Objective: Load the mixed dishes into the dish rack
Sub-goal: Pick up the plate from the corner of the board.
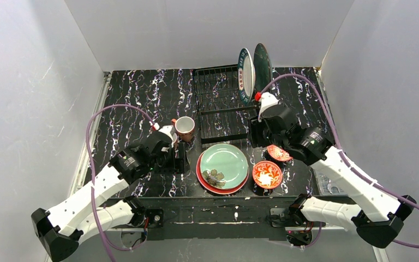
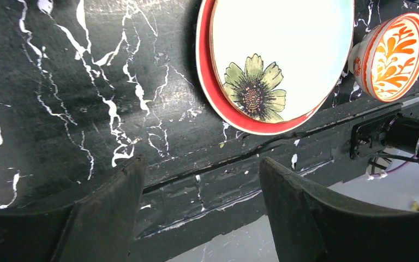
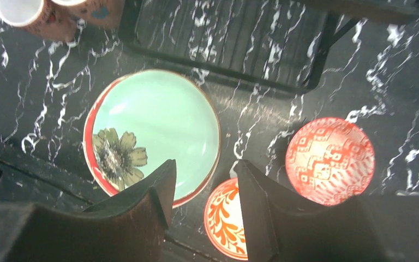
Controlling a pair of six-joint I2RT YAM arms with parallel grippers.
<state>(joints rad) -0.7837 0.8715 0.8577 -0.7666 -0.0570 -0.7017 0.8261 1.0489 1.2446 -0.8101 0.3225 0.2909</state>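
Lower centre of the top view: green plate lies flat on the red plate, just below the rack, its right rim under the right gripper, part-open and empty; left gripper wide, empty, further left.

Far-left part of the bench is bare, so plenty of room to swing through there. The dish rack has its flat grid free, but upright plates wall off its right end. Near middle is crowded: stacked plates, bowls just right of them, and a mug beside the rack's near-left corner.
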